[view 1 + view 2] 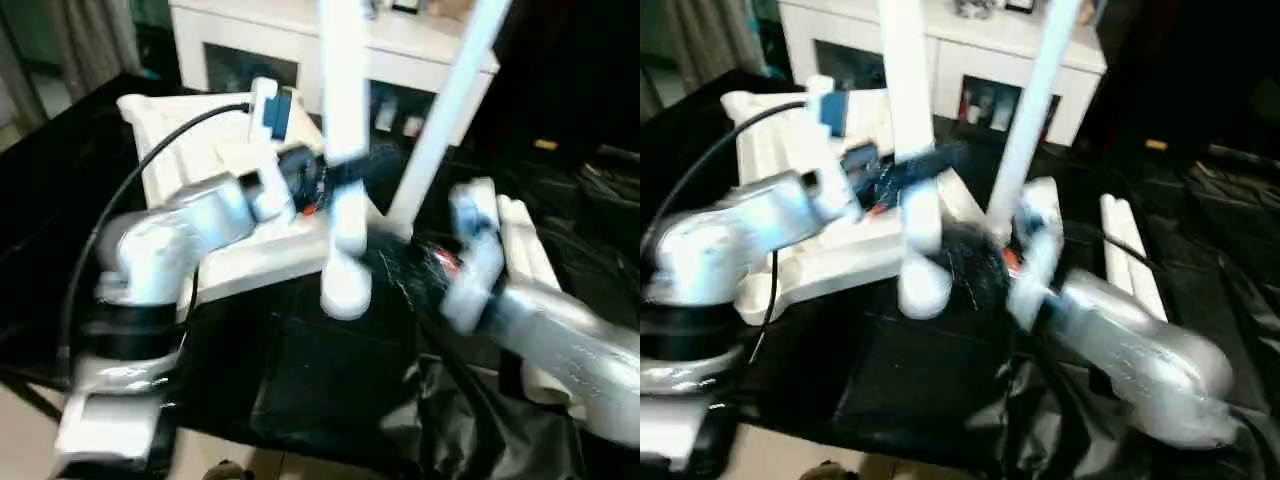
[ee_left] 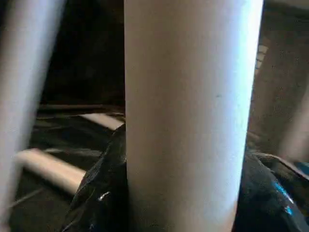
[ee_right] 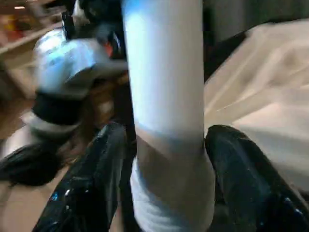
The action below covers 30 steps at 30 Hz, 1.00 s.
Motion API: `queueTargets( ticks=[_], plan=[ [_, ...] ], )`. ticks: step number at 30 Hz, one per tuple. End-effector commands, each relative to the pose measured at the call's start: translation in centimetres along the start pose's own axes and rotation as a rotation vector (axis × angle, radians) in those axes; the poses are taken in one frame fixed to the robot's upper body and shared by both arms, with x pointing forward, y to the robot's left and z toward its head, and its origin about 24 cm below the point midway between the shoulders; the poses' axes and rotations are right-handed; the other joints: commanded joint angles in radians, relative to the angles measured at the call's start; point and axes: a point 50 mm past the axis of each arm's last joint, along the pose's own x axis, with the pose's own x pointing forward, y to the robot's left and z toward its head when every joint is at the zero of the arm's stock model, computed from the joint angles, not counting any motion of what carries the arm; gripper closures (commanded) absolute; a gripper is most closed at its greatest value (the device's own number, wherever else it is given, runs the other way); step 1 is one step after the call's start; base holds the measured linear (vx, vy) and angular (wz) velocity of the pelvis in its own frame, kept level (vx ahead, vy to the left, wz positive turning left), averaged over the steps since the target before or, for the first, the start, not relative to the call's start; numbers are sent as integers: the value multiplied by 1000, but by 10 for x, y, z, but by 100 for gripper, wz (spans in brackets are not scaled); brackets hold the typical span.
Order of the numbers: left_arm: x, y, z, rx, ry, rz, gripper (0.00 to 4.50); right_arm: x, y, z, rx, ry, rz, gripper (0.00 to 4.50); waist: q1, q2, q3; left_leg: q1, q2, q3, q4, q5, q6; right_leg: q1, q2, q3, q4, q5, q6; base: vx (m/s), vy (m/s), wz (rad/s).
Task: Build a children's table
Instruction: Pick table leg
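The children's table lies upside down on the black sheet, its white ribbed underside (image 1: 180, 130) facing up. One white leg stands upright from it; another is held in the air. The near leg (image 1: 343, 100) is the held one, its lower end free in front of the table, and the far leg (image 1: 450, 110) leans behind it. My left gripper (image 1: 335, 172) is shut on the near leg at mid height; its black fingers (image 2: 104, 193) press both sides of the tube (image 2: 193, 106). My right gripper (image 1: 400, 262) sits low by that leg's base, closed on the tube (image 3: 166, 87).
Two loose white legs (image 1: 525, 240) lie on the black sheet at the right, beyond my right forearm (image 1: 560, 340). A white glass-door cabinet (image 1: 250, 40) stands behind the work table. The table's near edge (image 1: 300, 440) runs just below the arms.
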Motion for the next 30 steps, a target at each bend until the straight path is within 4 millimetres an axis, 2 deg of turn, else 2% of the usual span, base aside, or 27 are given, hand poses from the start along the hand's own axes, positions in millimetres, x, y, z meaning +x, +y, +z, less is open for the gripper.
queueTargets(
  ticks=[1, 2, 4, 5, 6, 8, 12, 16, 19, 20, 21, 22, 23, 24, 25, 26, 27, 28, 30],
  plan=[
    [7, -11, 4, -8, -6, -115, 259, -3, 5, 3, -17, 14, 34, 143, 2, 6, -71, 24, 54, -27, -78, -188, -45, 37, -74, 32, -66, -262, -148, 0, 0, 0],
    [7, -14, 5, -14, -15, -143, 259, -3, 6, 2, -17, 24, 37, 143, 3, 6, -69, 26, 54, -27, -78, -217, -58, 35, -77, 33, -71, -324, -147, 0, 0, 0],
    [8, -19, 7, -28, -44, -200, 259, -2, 7, 0, -19, 36, 39, 143, 2, 9, -66, 27, 55, -30, -79, -240, -68, 32, -77, 33, -76, -375, -135, 0, 0, 0],
    [9, -18, 8, -28, -51, -201, 259, -2, 7, 0, -14, 35, 42, 169, 1, 7, -66, 27, 55, -31, -80, -251, -72, 32, -78, 32, -80, -404, -124, 0, 0, 0],
    [10, -17, 9, -30, -61, -195, 259, -1, 7, 0, -4, 31, 42, 176, -2, 5, -66, 28, 56, -32, -81, -262, -74, 30, -78, 32, -83, -424, -115, 0, 0, 0],
    [10, -16, 8, -30, -65, -199, 259, -2, 7, 0, 9, 29, 47, 179, -2, 6, -66, 29, 56, -34, -80, -271, -74, 27, -78, 31, -85, -442, -104, 0, 0, 0],
    [10, -13, 6, -30, -59, -199, 259, -2, 8, 0, 18, 30, 73, 214, -3, 6, -65, 28, 55, -36, -82, -282, -77, 25, -78, 30, -89, -471, -84, 0, 0, 0],
    [9, -13, 7, -34, -64, -194, 259, -3, 9, 0, 18, 26, 77, 229, -2, 7, -68, 26, 56, -36, -83, -261, -76, 27, -77, 31, -84, -422, -95, 0, 0, 0],
    [11, -6, 6, 3, -52, -101, 259, -2, 5, 2, 2, 12, 37, 230, -1, 6, -69, 25, 56, -34, -82, -248, -71, 29, -76, 31, -82, -391, -104, 0, 0, 0],
    [12, 3, 5, -69, -63, -41, 224, -1, 1, 3, -16, 0, -2, 230, 0, 7, -69, 25, 56, -32, -81, -238, -71, 29, -76, 32, -78, -366, -112, 0, 0, 0],
    [12, 7, 4, -63, -58, 4, 203, -1, -2, 4, -23, -9, -30, 232, 3, 9, -69, 26, 53, -31, -78, -236, -73, 26, -76, 32, -79, -365, -117, 0, 0, 0],
    [13, 13, 3, -47, -48, 71, 189, 0, -6, 6, -33, -23, -71, 237, 0, 7, -70, 25, 54, -32, -79, -236, -72, 28, -75, 32, -79, -365, -117, 0, 0, 0],
    [12, 19, 1, -29, -35, 131, 189, 0, -10, 8, -48, -33, -106, 244, -1, 9, -70, 24, 55, -34, -82, -237, -74, 30, -76, 31, -81, -370, -112, 0, 0, 0],
    [12, 30, -5, 7, -11, 264, 187, 2, -16, 12, -80, -54, -170, 251, -1, 8, -70, 23, 57, -35, -82, -239, -77, 30, -78, 31, -82, -370, -109, 0, 0, 0],
    [12, 32, -5, 11, -8, 287, 180, 2, -17, 13, -83, -58, -178, 254, -5, 8, -71, 23, 57, -36, -83, -242, -82, 31, -77, 31, -82, -369, -102, 0, 0, 0],
    [12, 42, -10, 16, -2, 433, 162, 5, -23, 16, -107, -75, -233, 256, -4, 8, -72, 24, 57, -35, -82, -236, -84, 33, -76, 31, -79, -352, -101, 0, 0, 0],
    [12, 43, -10, 16, -1, 441, 162, 5, -23, 16, -109, -76, -236, 256, -4, 12, -71, 23, 59, -37, -83, -232, -86, 33, -77, 32, -76, -333, -107, 0, 0, 0],
    [12, 46, -12, 15, 0, 480, 158, 5, -25, 18, -117, -81, -256, 256, -5, 9, -73, 23, 57, -35, -81, -223, -82, 34, -76, 31, -75, -309, -112, 0, 0, 0],
    [12, 53, -17, 10, -26, 596, 158, 8, -34, 17, -132, -71, -320, 257, -5, 9, -73, 20, 56, -34, -80, -195, -69, 39, -75, 32, -71, -253, -126, 0, 0, 0]
  ],
)
